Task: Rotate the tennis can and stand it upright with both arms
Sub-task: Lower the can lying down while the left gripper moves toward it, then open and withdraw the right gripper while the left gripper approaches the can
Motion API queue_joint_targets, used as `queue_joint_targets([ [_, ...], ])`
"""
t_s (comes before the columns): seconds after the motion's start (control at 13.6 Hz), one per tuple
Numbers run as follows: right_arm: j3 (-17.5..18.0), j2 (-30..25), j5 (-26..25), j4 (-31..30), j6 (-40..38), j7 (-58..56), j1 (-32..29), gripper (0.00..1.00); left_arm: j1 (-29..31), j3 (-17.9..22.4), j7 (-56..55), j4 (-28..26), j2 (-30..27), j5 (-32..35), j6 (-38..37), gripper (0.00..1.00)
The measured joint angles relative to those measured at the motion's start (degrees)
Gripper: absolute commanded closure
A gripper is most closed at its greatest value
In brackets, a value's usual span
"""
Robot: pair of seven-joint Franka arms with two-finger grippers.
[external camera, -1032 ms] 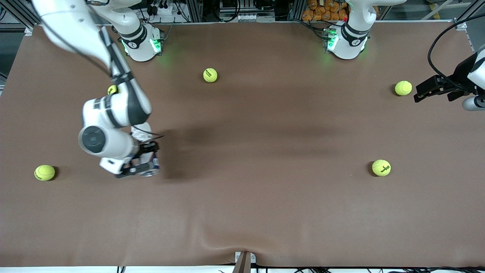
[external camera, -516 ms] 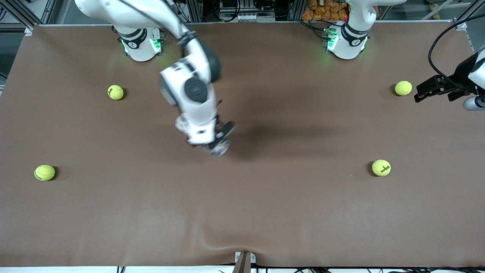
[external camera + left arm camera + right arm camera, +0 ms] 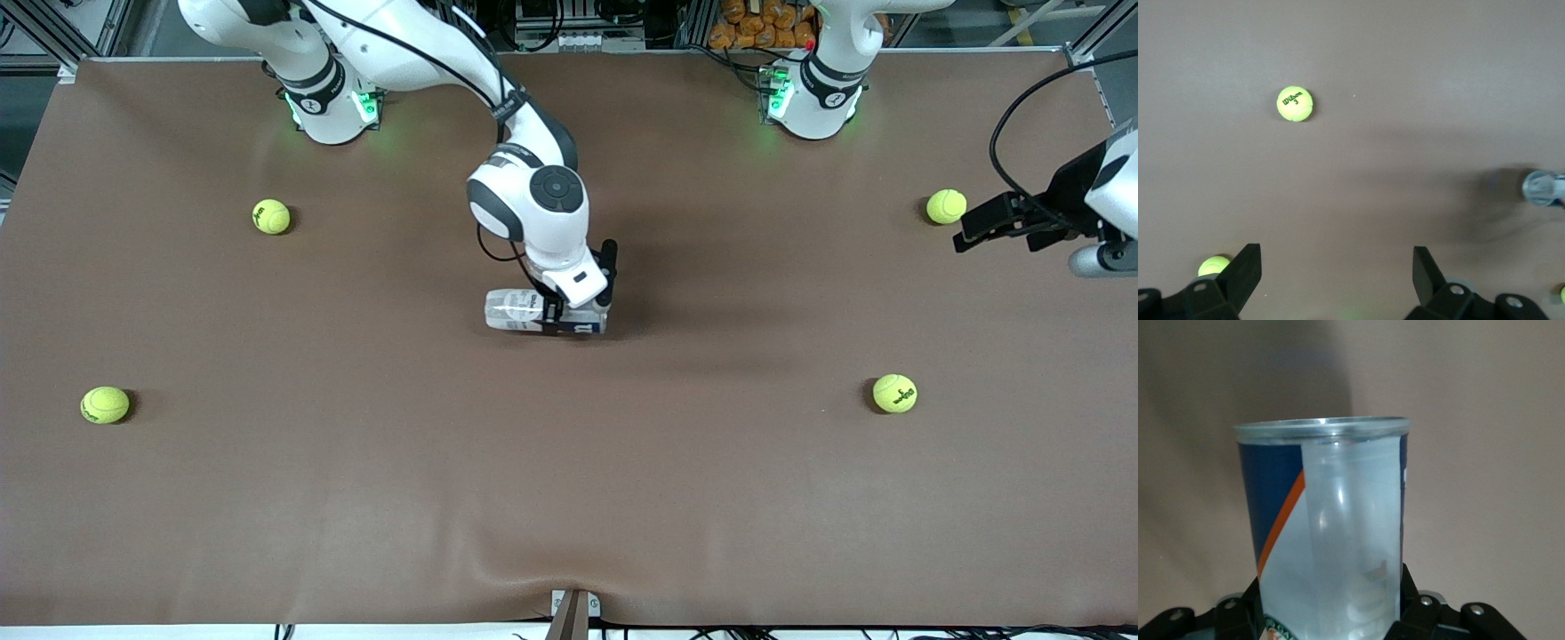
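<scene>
While the right arm's black two-finger gripper reached over the middle of the brown table, it was clamped around the clear-plastic tennis can with its navy-and-white label, held lying sideways. The left gripper waited with fingers spread near a yellow-green tennis ball at its end of the table.

Spread left fingers above tennis ball.
</scene>
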Motion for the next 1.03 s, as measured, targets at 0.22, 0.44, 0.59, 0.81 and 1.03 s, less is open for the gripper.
queue_joint_targets([
  [0.22, 0.0, 1.7, -0.1, 0.0, 1.3, -0.1, 1.9, 0.0, 0.2, 0.1, 0.0, 0.0, 2.8, -5.4, 0.5, 0.0],
  [0.44, -0.6, 3.1, -0.1, 0.0, 3.0, -0.1, 1.9, 0.0, 0.2, 0.1, 0.0, 0.0, 5.8, -11.4, 0.6, 0.0],
  [0.59, -1.1, 3.4, -0.1, 0.2, 3.6, -0.1, 1.5, 0.0, 0.3, 0.1, 0.1, 0.0, 7.6, -15.1, 0.8, 0.0],
  [0.81, -1.2, 3.0, -0.1, 2.2, 3.3, -0.1, 0.8, 0.0, 1.7, 0.1, 0.1, 0.0, 10.5, -22.3, 1.2, 0.0],
  [1.03, -1.2, 0.0, -0.1, 3.7, -2.2, -0.1, 0.8, 0.0, 3.1, 0.1, 1.5, -0.3, 13.7, -28.9, 1.2, 0.0],
])
